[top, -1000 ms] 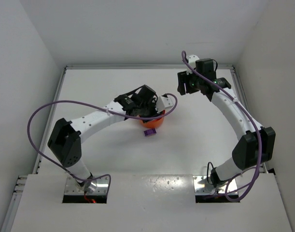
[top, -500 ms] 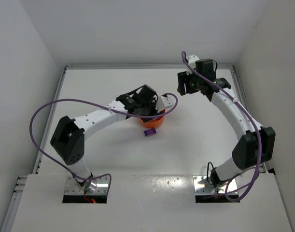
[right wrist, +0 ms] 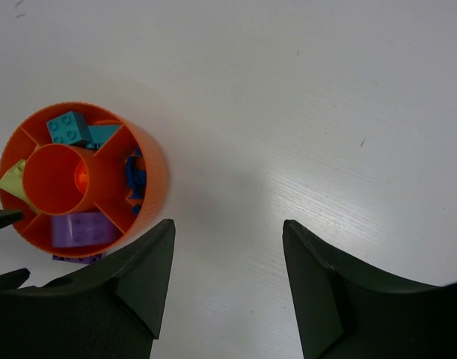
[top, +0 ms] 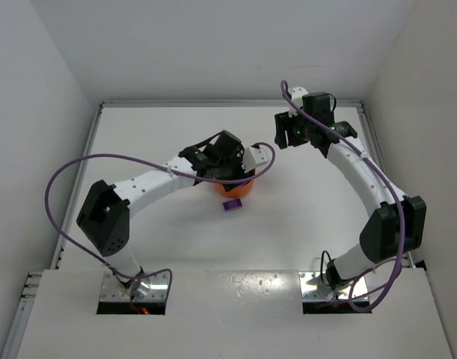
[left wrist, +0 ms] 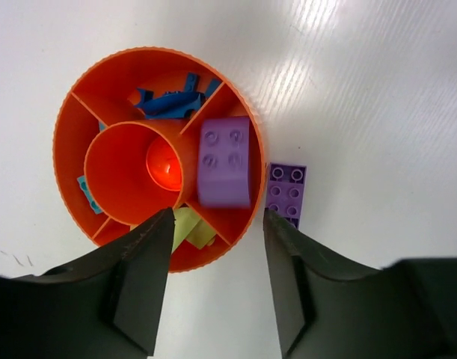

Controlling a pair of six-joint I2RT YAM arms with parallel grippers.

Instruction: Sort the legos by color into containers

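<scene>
The left fingers have spread wider above the purple brick in the bowl.

A white table is sitting between a left wall, a far wall and a right wall. A metal rail is running along its far edge. A pale board is covering its near edge.

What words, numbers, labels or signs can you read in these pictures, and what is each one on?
None: no word, number, label or sign can be read in any view.
Studs of the purple brick in the bowl and the purple brick on the table: any embossing is too small to read.
The orange bowl: no label shows.
</scene>
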